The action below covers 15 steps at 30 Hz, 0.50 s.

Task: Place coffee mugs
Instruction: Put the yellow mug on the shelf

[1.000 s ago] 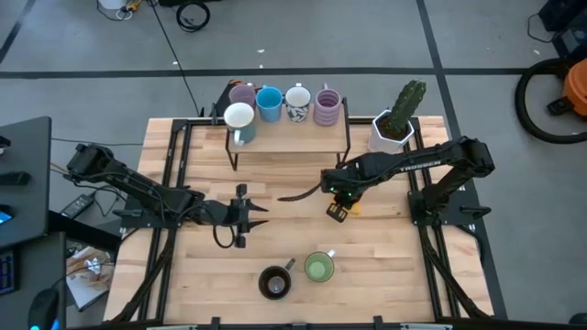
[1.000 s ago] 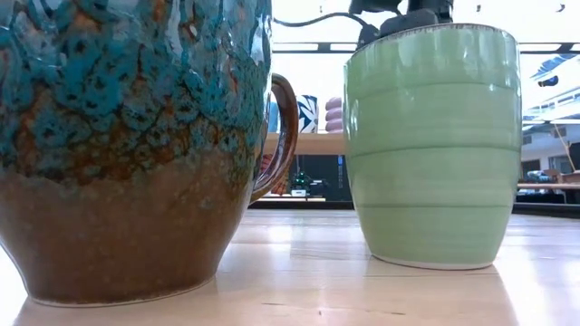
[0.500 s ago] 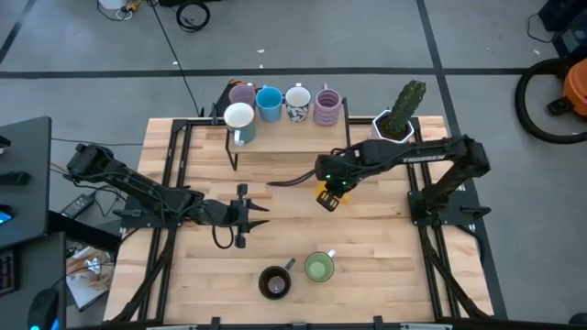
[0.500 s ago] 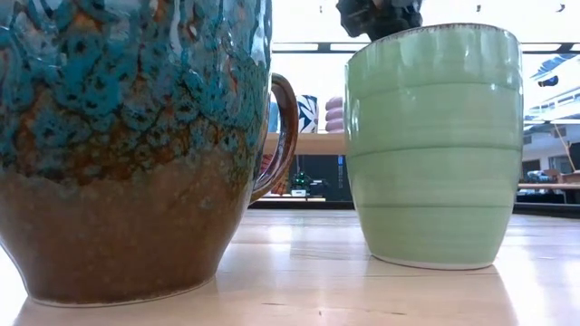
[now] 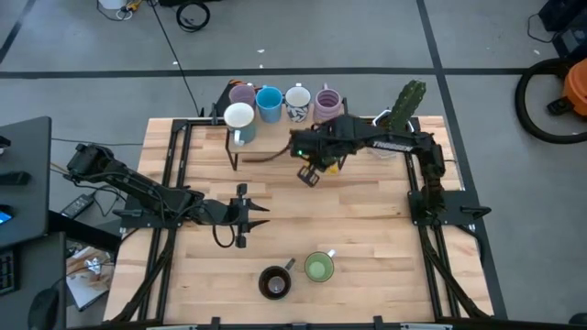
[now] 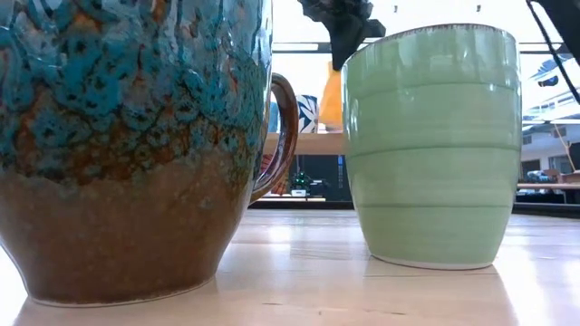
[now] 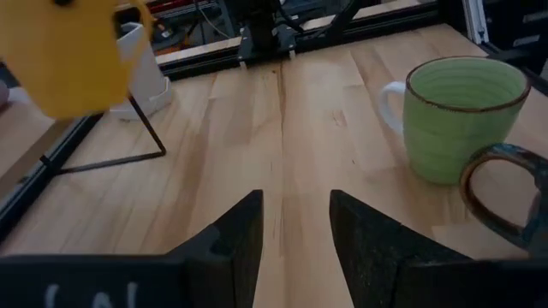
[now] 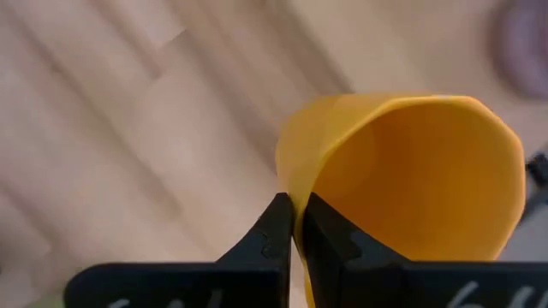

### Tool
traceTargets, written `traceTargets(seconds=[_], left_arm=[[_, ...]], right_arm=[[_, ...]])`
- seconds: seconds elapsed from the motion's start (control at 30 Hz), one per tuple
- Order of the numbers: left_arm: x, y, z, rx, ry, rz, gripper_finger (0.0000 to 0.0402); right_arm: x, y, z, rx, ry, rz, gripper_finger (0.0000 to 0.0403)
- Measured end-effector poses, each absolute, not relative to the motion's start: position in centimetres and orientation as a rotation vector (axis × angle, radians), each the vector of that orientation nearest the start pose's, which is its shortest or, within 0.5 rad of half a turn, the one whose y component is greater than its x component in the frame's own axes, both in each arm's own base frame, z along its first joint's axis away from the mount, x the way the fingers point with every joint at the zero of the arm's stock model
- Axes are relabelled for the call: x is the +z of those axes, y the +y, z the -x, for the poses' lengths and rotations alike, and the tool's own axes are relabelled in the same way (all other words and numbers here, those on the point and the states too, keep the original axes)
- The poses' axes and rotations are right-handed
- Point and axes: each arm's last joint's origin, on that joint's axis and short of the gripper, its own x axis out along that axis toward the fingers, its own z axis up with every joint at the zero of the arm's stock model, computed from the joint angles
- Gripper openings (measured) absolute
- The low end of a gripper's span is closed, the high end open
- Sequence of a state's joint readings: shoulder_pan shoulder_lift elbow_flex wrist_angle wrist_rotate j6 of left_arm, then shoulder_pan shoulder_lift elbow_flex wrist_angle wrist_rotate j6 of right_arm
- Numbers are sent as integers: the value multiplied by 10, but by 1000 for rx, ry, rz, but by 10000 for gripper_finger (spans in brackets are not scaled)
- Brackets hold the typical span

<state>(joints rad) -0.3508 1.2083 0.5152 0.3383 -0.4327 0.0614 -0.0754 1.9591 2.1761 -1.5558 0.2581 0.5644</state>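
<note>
Pale wooden slats make up the table top (image 5: 367, 238). High view: the right gripper (image 5: 312, 170) hangs over the near edge of the small wooden shelf (image 5: 289, 134), carrying the orange ceramic mug (image 5: 310, 176), seen only as a small orange patch under the dark fingers. On the shelf stand a white mug (image 5: 238, 116), a lilac mug (image 5: 242, 93), a blue mug (image 5: 269, 100), a patterned white mug (image 5: 297, 98) and a second lilac mug (image 5: 327, 103). The dark brown glazed mug (image 5: 274, 282) and the green mug (image 5: 319, 267) sit side by side near the front edge. The left gripper (image 5: 248, 214) waits low over the table's left half, holding nothing.

Low view: brown and green mugs fill the frame, standing apart; the orange mug shows as a sliver between them, clear of the shelf board.

Left wrist view: the left fingers stand apart with bare wood between them. The orange mug hangs in the air near the shelf leg.

Right wrist view: only here is the grip plain: both fingertips (image 8: 276, 224) pressed together on the orange mug's wall, one inside, one outside.
</note>
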Motion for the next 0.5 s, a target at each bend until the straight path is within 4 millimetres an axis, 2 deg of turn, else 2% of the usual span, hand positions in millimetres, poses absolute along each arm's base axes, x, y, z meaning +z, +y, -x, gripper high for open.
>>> traceTargets(seconds=[0.2,0.5], left_arm=[[207,-71,-231,75,336,-175,142],[206,-71,-230,74,343,-177,142]], right_arm=[[380,-60,-366,-688,1156,-376,20],[380,-98,-356,-771,1158,-410,20]])
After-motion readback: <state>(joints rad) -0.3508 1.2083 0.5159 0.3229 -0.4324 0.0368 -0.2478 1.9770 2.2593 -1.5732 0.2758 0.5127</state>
